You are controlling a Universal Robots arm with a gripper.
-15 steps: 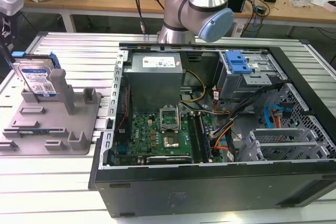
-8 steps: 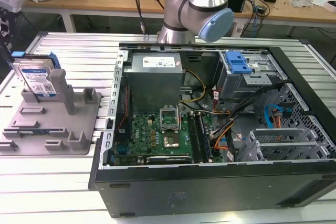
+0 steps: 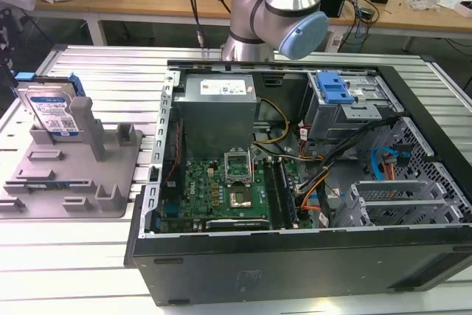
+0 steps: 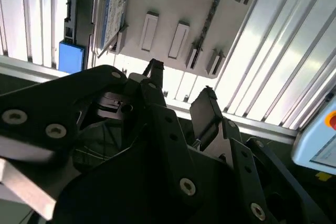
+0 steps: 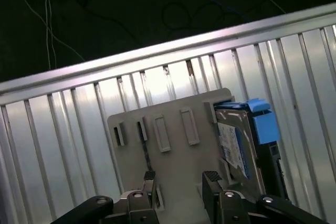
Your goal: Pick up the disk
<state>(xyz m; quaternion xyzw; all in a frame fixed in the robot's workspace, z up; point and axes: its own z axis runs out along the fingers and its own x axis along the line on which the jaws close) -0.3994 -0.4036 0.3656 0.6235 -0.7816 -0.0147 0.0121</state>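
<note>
gripper (image 5: 180, 179): two dark fingers (image 5: 211, 179) spread apart with nothing between them. it hangs above the grey fixture (image 5: 168, 145), beside the disk (image 5: 236, 148) and touching neither.

disk: silver-metal hard drive with a white-and-blue label and blue plastic side rails, one ending in a blue tab (image 5: 262, 124). it stands on edge, near upright, in a slot at the end of the fixture toward the exterior view's left, label face turned outward.

handling, as judged: rigid and dense for its size. the metal faces are smooth and likely to slip under a light pinch. sensitive to knocks, so a drop would matter. the free upper edge is the reachable part, taken either across the two flat faces or across the blue rails, which look less slick.

in the way: a tall grey post (image 3: 85, 119) of the fixture stands just beside the disk on the exterior view's right, leaving little room for a finger on that face. lower posts and slots cover the rest of the fixture, one long slot holding a thin memory stick.

surroundings: a ribbed aluminium tabletop (image 3: 96, 71) carries the fixture. an open computer case (image 3: 295, 274) lies to the exterior view's right, well apart from the disk, holding a power supply (image 3: 217, 97), a motherboard (image 3: 221, 189) and a blue-latched drive cage (image 3: 339, 97). the robot arm (image 3: 276, 5) rises behind the case.
</note>
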